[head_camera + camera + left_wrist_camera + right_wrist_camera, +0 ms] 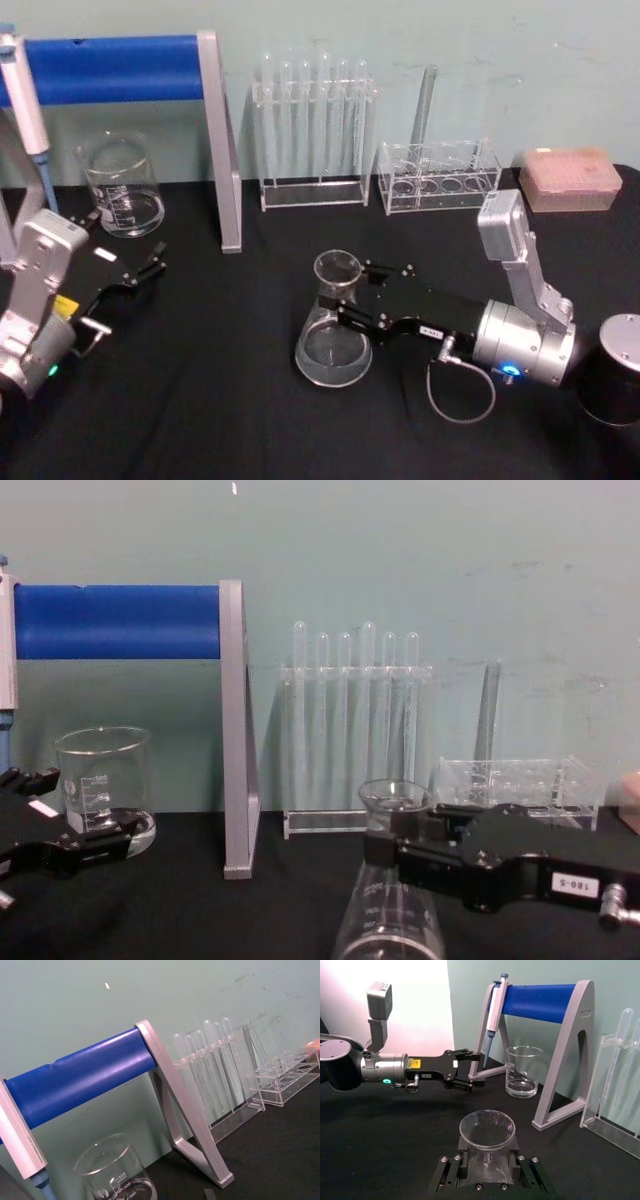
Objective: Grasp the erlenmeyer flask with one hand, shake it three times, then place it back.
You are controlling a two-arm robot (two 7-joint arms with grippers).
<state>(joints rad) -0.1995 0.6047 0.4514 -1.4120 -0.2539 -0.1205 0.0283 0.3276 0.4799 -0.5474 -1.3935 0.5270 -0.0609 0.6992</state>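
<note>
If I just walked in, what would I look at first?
Probably the clear erlenmeyer flask in the middle of the black table, with the right gripper shut around its neck. Next comes the big blue bar on a grey stand at the back left. The left gripper sits open near the beaker.

Clear, glossy glass erlenmeyer flask [327,352] on a desk [220,400] draped in matt black cloth; the right end effector [345,293] is matt black; beaker [122,185] of clear glass, test tube rack [315,185] of transparent glossy plastic, stand [220,150] of matt grey metal with a smooth blue bar [110,68].
</note>
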